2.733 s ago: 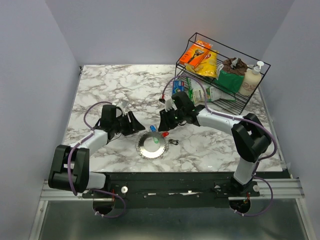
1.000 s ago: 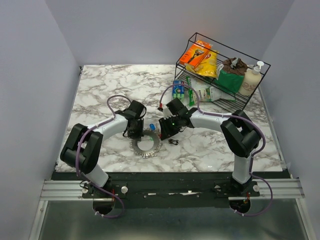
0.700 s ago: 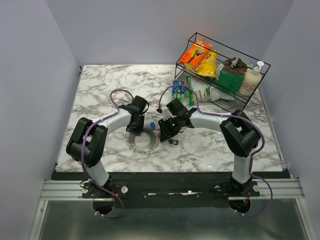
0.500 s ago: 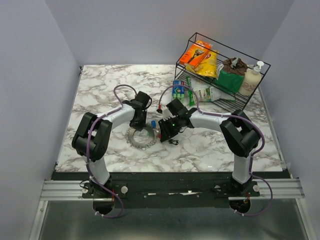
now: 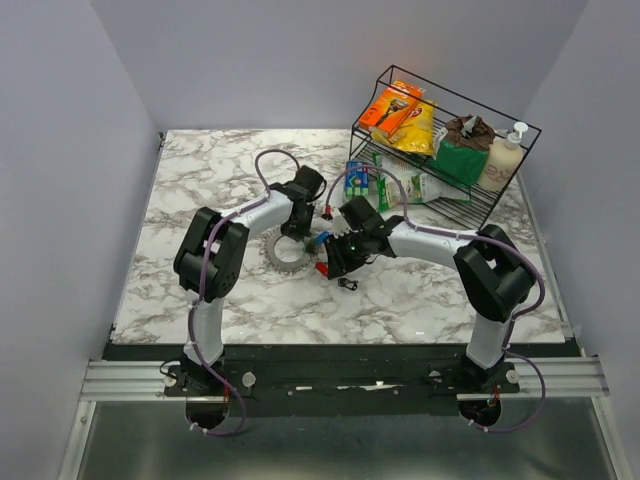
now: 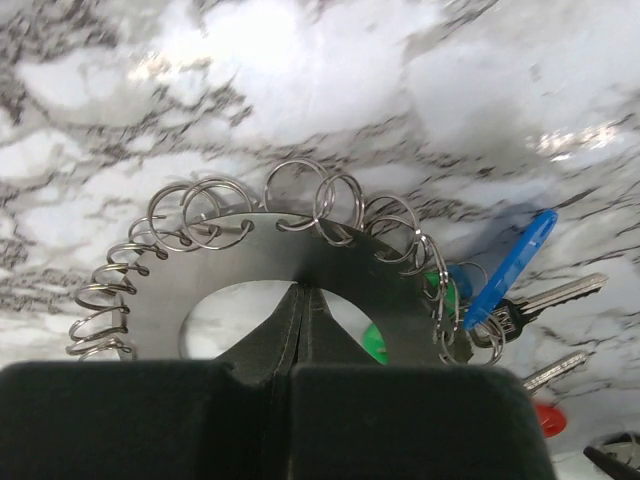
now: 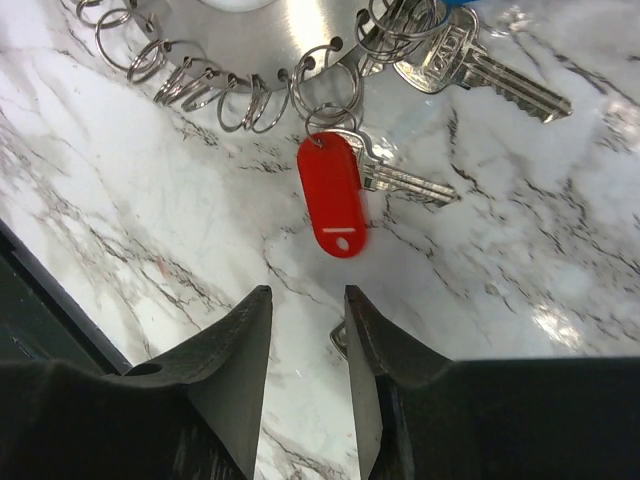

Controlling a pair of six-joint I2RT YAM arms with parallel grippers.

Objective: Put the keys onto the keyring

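Silver keyring (image 6: 350,255); red tag (image 7: 332,195), blue tag (image 6: 510,265), green tag (image 6: 373,345); white table (image 5: 200,180) veined grey.

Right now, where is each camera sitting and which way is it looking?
Top external: high behind the arms, looking down at the marble table, the wire rack and both arms.
Left wrist: on the left arm, looking down past its left gripper, shut on the keyring.
Right wrist: on the right arm, looking down through the open right gripper at the red tag.
Shared: both wrist views show the keyring and red tag.
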